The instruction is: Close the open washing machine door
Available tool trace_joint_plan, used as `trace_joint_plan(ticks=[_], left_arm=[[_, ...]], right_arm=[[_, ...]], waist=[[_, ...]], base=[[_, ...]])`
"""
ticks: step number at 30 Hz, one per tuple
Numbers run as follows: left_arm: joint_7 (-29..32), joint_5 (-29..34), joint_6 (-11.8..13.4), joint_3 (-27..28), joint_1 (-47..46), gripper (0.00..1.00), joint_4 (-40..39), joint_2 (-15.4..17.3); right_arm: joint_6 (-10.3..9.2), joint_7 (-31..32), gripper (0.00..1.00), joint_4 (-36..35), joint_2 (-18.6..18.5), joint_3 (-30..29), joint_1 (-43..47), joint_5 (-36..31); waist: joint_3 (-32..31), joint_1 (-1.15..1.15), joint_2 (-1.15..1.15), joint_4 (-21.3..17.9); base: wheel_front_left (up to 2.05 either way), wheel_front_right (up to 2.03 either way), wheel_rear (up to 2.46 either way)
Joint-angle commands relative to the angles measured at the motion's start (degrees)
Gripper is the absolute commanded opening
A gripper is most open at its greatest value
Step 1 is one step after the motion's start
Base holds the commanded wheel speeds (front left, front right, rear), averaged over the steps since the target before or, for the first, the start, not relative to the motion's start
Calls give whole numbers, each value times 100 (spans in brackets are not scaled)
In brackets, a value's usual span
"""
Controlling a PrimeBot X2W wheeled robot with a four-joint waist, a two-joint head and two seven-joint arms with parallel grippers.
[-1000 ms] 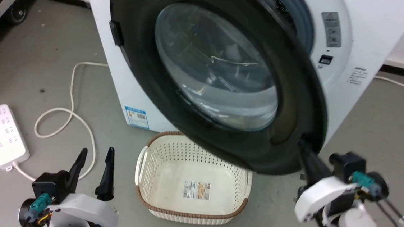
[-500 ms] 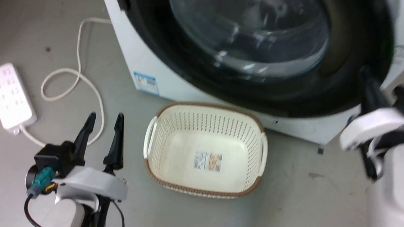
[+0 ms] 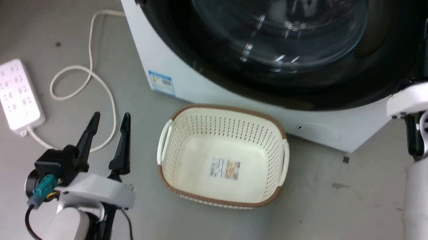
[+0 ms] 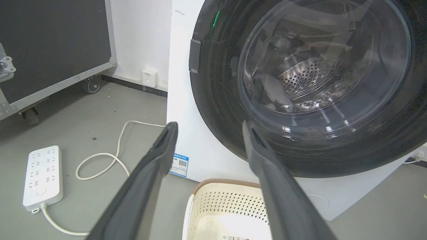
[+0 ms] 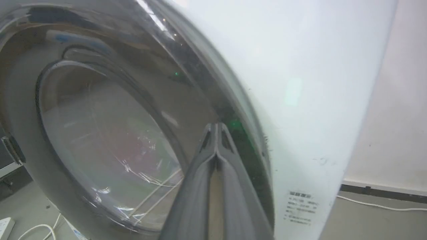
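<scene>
Black-rimmed washing machine door point(image 3: 277, 88) has swung closed.

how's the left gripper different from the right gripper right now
The left gripper is open, fingers spread apart; the right gripper is shut, fingers pressed together with nothing between them. The left gripper hangs low over the floor beside the laundry basket, apart from the washing machine door; the right gripper is raised, its tips at the door's black rim on the robot's right. Both have long dark fingers.
</scene>
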Motion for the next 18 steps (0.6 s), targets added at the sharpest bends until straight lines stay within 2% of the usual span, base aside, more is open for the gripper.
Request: trace_joint_plan(ticks=[1, 5, 9, 18], left_arm=[[-31, 94, 6, 40, 108, 100, 24, 21], [-31, 161, 52, 137, 347, 100, 45, 19], [-31, 183, 72, 177, 586, 100, 60, 18], [-24, 173, 121, 150, 907, 100, 100, 6]], right_arm=[[-5, -40, 0, -295, -38, 90, 262, 121], [-5, -42, 0, -1355, -38, 291, 1205, 426], [-5, -42, 0, -2115, -38, 573, 2267, 619], [-5, 116, 0, -2803, -38, 988, 4125, 765]], waist=[[-271, 0, 0, -145], [-692, 0, 0, -354], [-1049, 0, 0, -561], [-1483, 0, 0, -811]], base=[[0, 0, 0], [0, 0, 0], [0, 0, 0], [0, 0, 0]])
